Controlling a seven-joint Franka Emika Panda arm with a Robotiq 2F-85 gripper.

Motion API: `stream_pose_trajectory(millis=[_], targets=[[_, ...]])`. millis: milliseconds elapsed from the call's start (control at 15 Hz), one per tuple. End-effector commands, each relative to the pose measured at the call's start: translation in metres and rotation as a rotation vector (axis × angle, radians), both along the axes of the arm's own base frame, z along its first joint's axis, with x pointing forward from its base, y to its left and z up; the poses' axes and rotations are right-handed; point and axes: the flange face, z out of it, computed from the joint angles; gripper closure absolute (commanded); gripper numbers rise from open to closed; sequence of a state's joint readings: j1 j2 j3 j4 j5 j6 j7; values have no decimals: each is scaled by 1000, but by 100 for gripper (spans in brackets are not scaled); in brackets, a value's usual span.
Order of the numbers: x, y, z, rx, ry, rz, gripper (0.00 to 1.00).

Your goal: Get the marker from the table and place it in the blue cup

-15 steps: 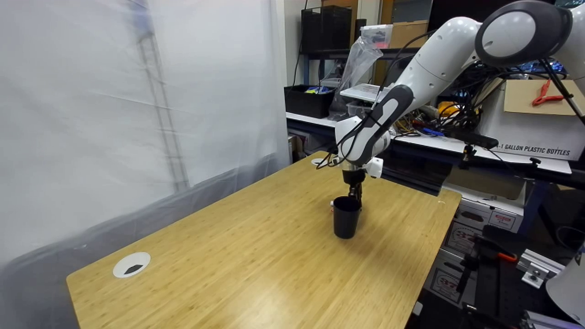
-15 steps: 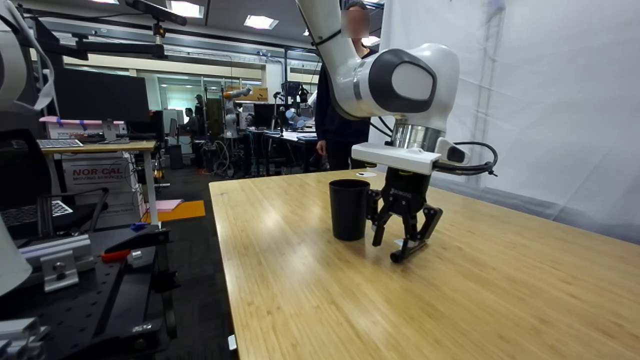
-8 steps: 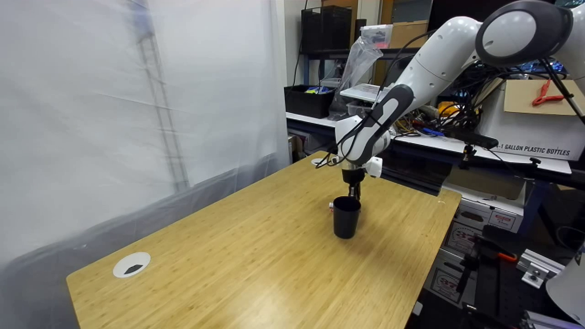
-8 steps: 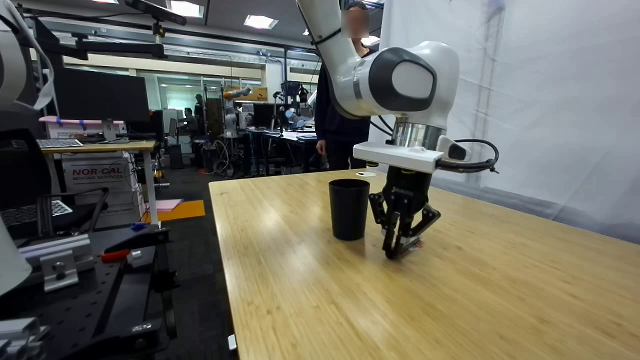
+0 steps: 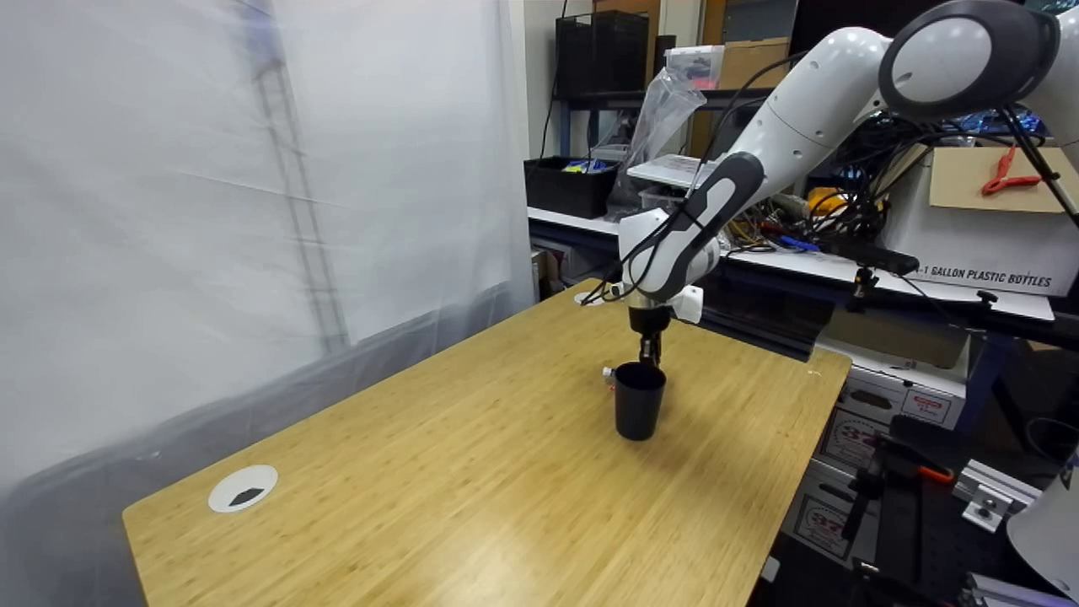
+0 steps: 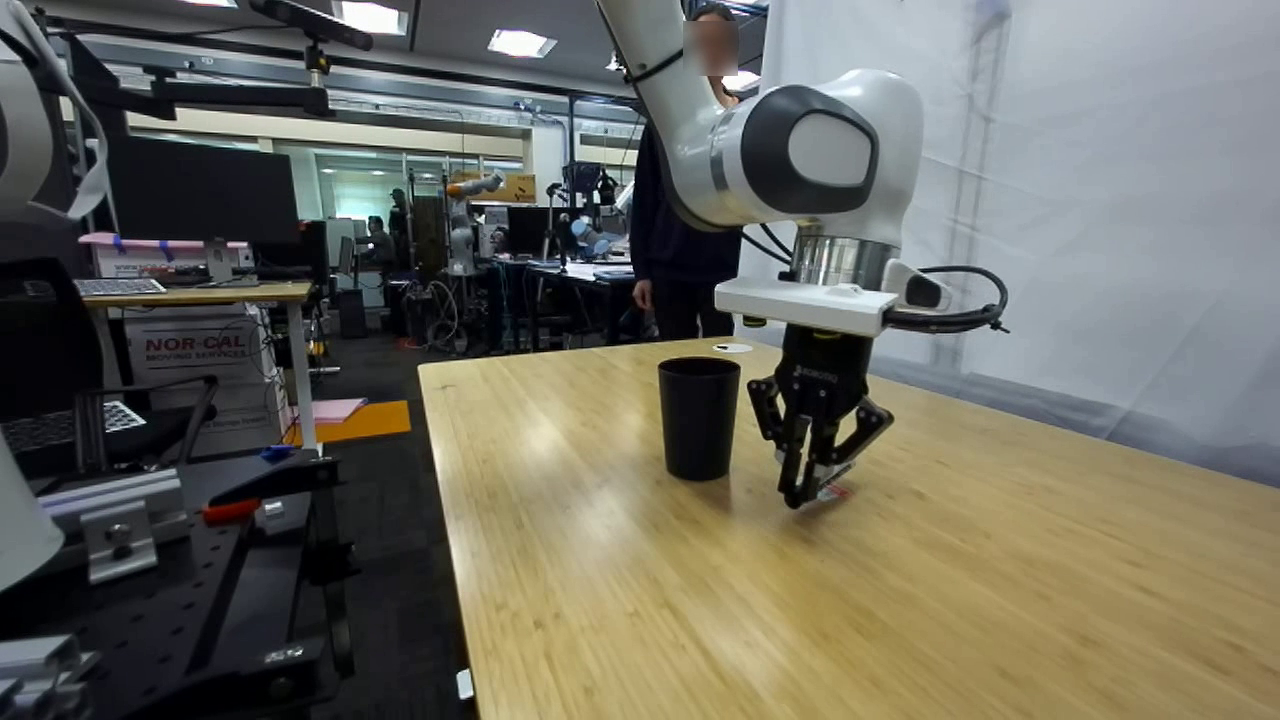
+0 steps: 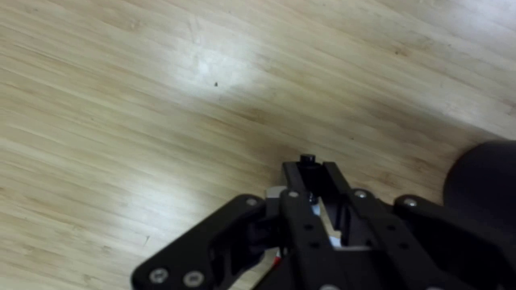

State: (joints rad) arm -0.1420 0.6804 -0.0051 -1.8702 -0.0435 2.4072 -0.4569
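although the wrist view is blurred low down, it shows the gripper point(image 7: 309, 169) clenched around the marker point(image 7: 308, 159), whose black end juts past the tips towards twelve o'clock. pale slivers point(image 7: 335, 241) show in the gap towards half past five and a red scrap point(image 7: 277, 259) peeks out at seven; whether these belong to the marker i cannot tell. at three o'clock stands the blue cup point(image 7: 483, 181), nearly black, only partly in view.

in an exterior view the table point(image 6: 620, 600) bears the blue cup point(image 6: 699, 420), upright, at ten o'clock from the gripper's tips, a narrow gap parting the two. the tips are drawn close together, the marker's dark end lowest; whether it touches the wood cannot be made out. a small red-and-white patch point(image 6: 833, 492) sits just beside them at three o'clock, and a person point(image 6: 690, 270) in dark clothes stands beyond the table at eleven.

in an exterior view the blue cup point(image 5: 639, 409) hides the tips, the gripper's upper part showing behind it at twelve o'clock. a small white bit point(image 5: 609, 372) shows beside the rim at nine. the white arm point(image 5: 809, 110) reaches in from between one and two, a flat white disc point(image 5: 230, 485) shows well apart towards half past eight, and a white sheet point(image 5: 253, 211) hangs at ten
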Motion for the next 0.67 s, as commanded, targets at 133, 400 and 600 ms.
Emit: stream_pose_trajectory(millis=[133, 400, 600], targets=[[10, -1, 56, -28, -76, 14, 95], [14, 4, 95, -72, -124, 24, 95], [15, 9, 115, -97, -155, 33, 95]])
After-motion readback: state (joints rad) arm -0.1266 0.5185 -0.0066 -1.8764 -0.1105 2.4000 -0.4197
